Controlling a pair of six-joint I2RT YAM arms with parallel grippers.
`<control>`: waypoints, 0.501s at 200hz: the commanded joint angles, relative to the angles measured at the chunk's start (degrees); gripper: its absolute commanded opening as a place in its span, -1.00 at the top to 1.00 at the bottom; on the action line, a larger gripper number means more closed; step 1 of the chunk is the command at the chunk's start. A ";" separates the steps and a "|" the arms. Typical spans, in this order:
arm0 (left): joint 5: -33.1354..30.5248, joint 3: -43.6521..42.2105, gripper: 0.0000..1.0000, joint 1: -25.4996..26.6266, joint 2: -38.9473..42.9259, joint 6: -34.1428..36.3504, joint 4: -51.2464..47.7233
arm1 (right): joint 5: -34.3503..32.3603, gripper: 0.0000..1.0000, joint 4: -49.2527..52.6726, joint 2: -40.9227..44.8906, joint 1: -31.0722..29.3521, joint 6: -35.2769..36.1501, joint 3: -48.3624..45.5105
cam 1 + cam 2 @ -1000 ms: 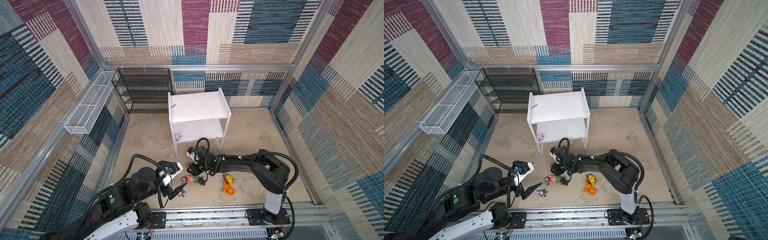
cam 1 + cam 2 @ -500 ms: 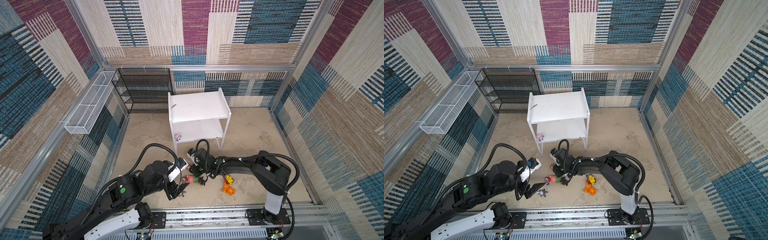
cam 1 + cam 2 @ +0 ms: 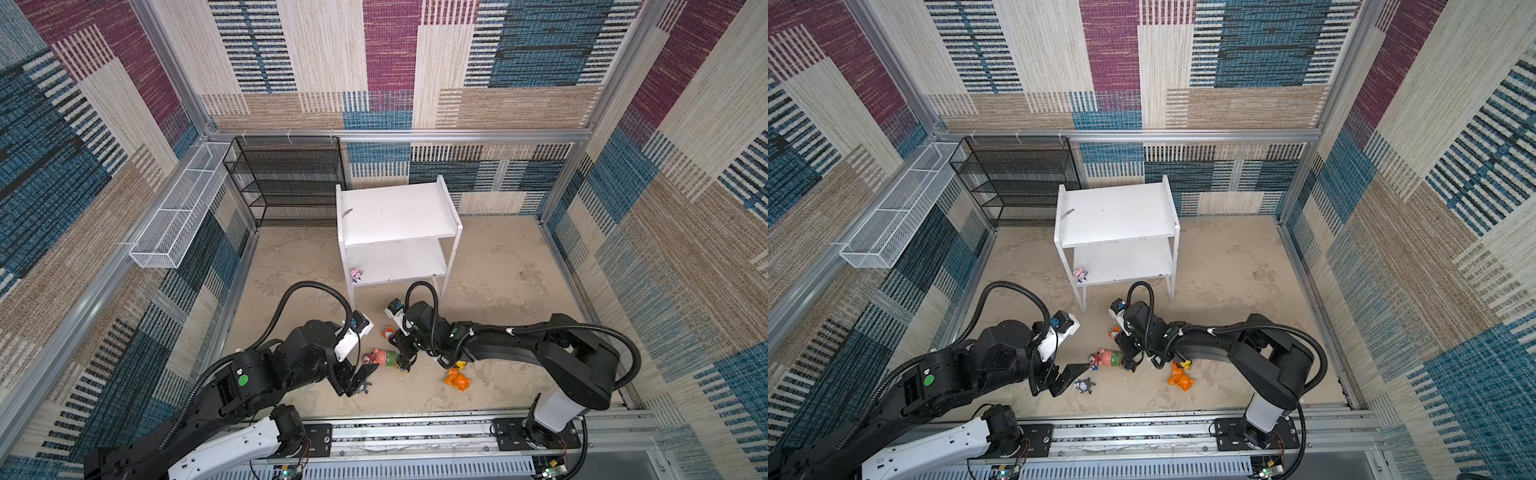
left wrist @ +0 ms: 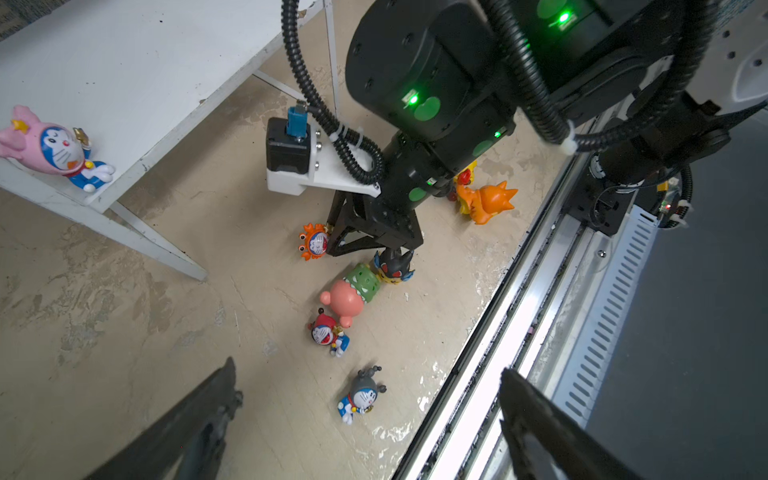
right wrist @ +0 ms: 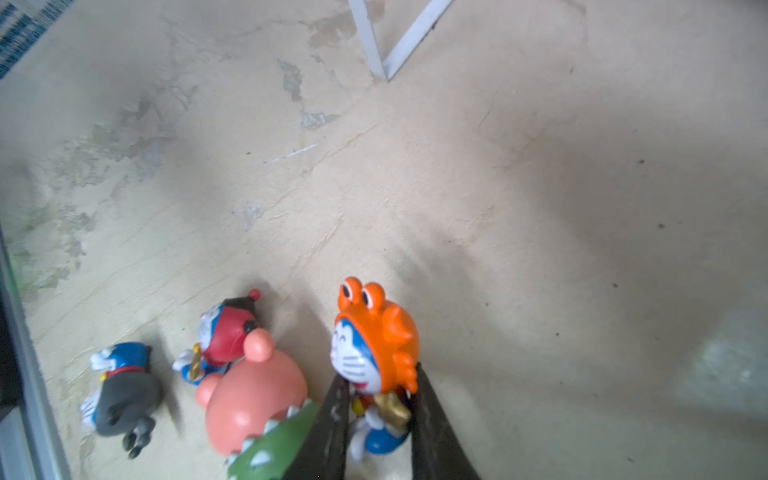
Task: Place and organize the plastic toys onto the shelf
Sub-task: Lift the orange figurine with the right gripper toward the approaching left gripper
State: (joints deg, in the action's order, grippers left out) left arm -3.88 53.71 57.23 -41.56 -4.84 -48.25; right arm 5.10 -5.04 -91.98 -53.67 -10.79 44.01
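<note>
One pink toy [image 4: 54, 149] sits on the shelf [image 3: 395, 216]; right jaws pinch the crab toy [image 5: 376, 336], other toys [image 4: 353, 291] lie beside them, left jaws gape empty.

toy [image 3: 355, 275] on shelf [image 3: 399, 262], other toys [image 3: 384, 356] — before it

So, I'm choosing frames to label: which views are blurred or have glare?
Both top views: sharp, evenly lit. Left wrist view: grey-hooded toy crisp, its own left pincer blurred, glare on the rail. Right wrist view: crab-hooded toy sharp, floor beyond hazy.

Robot test cell, carpet-clad walls [image 3: 374, 62], aluminium frame [image 3: 415, 135]
</note>
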 commanded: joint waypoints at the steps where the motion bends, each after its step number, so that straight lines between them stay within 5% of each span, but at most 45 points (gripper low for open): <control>1: 1.98 0.57 -0.98 -0.01 -1.22 -1.49 1.18 | 0.42 0.65 -7.22 4.87 -0.09 2.46 -3.11; 40: 3.99 -3.47 -0.88 0.01 -1.03 -2.89 8.82 | 7.11 0.65 -14.36 16.63 -0.11 3.58 -11.29; 75: 7.38 -6.24 -0.53 0.03 -1.93 -4.16 15.04 | 13.87 0.66 -18.27 24.66 -0.09 3.62 -16.00; 100: 7.88 -7.37 -0.55 -0.01 -2.44 -4.82 17.56 | 17.52 0.66 -20.21 28.20 -0.41 3.93 -18.33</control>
State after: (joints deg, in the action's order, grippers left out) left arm 2.04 47.00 57.28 -43.72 -7.75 -36.34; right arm 16.93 -19.99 -66.17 -53.74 -7.66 27.18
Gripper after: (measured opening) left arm 0.764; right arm 0.246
